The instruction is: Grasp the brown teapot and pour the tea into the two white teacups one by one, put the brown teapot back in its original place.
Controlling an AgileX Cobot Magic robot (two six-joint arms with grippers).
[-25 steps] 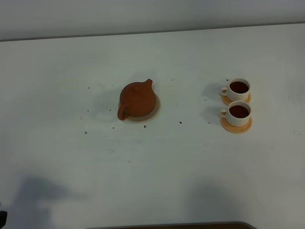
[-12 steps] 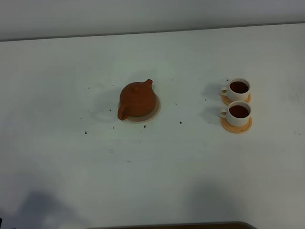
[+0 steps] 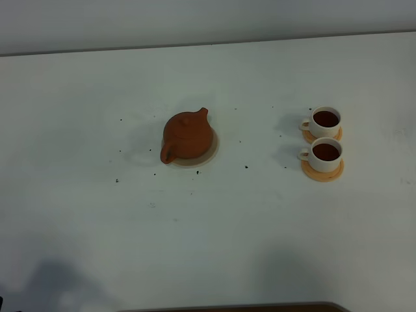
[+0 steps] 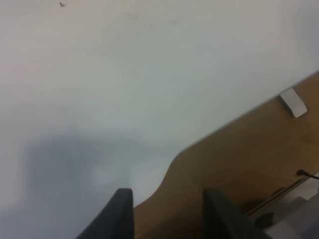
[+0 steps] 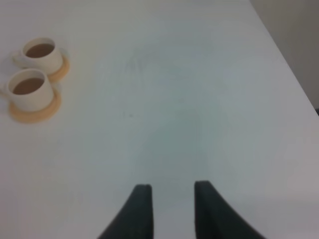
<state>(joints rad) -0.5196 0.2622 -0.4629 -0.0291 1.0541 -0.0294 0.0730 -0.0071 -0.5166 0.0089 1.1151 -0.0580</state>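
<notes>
Near edge: left gripper (image 4: 167,211) and right gripper (image 5: 169,206), jaws parted, holding nothing (neither visible from above). Mid-table: brown teapot (image 3: 186,136) seated on its beige disc (image 3: 211,153). Beyond: two white teacups (image 3: 325,138) already hold dark tea; task apparently complete. The teapot's contents are hidden.

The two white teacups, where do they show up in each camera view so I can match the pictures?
Exterior high: the two white teacups sit right of centre, one behind the other, each on an orange saucer, well right of the brown teapot.
Left wrist: not in it; only bare table and its edge.
Right wrist: both teacups near the upper-left corner, filled with dark tea.
Shared landmark: the orange saucers, seen in the exterior and right wrist views.
</notes>
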